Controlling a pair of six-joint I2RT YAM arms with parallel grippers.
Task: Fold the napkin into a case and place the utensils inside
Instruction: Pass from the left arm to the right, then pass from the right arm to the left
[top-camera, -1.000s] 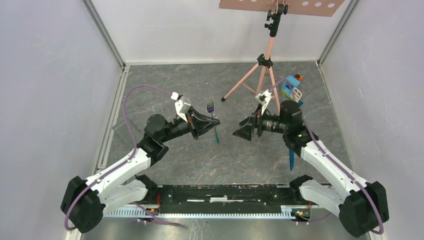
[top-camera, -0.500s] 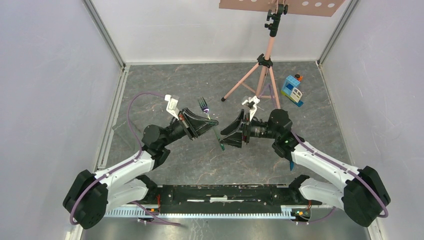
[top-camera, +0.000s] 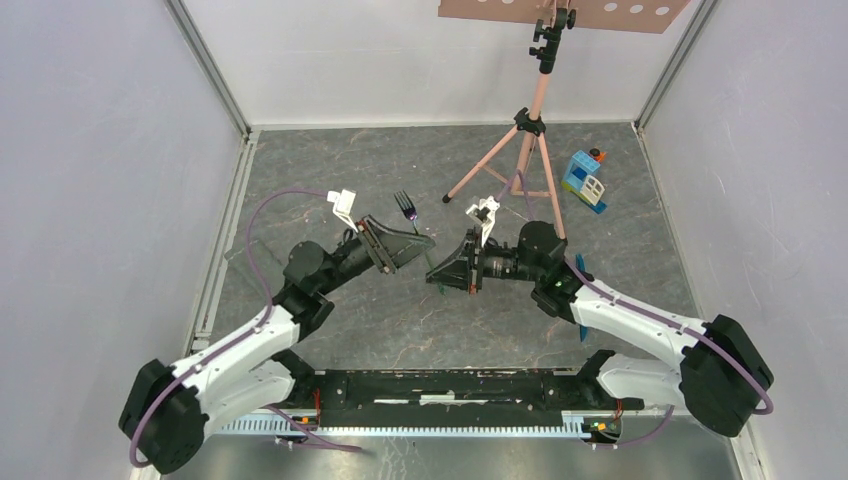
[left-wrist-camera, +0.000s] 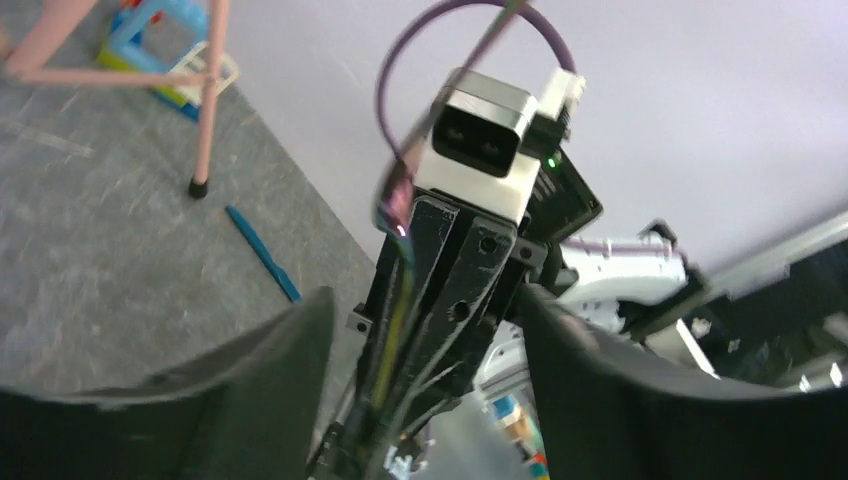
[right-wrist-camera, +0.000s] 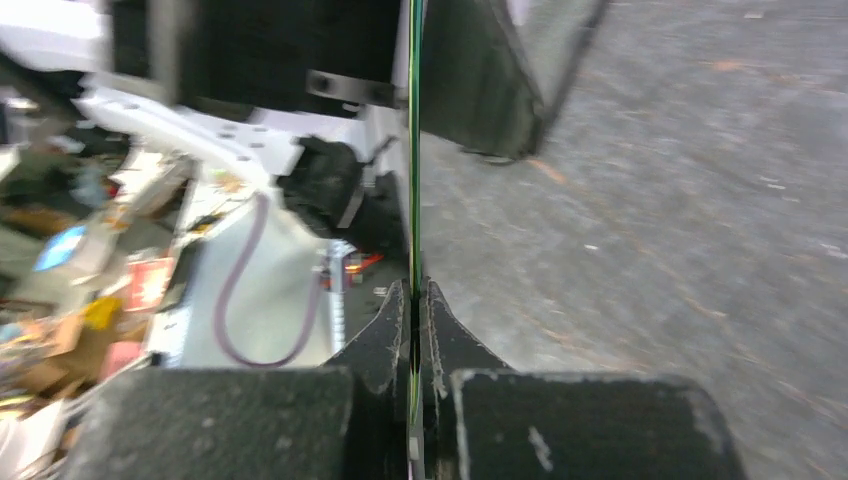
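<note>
The fork (top-camera: 406, 206) has just changed hands in mid-air over the middle of the bench (top-camera: 400, 160). The right claw (right-wrist-camera: 413, 292) has snapped shut on its handle, pinching the thin edge between its tips. The left claw (top-camera: 412, 246), which held it a moment ago, now stands well open around it. The handover looks done to me. A second blue utensil (left-wrist-camera: 262, 253) lies flat by the right arm (top-camera: 640, 322). I cannot pick out the napkin against the grey surface.

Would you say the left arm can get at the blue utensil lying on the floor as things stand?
Probably not easily: the blue utensil lies beyond the right arm, partly under its forearm, though the left gripper stands open.
</note>
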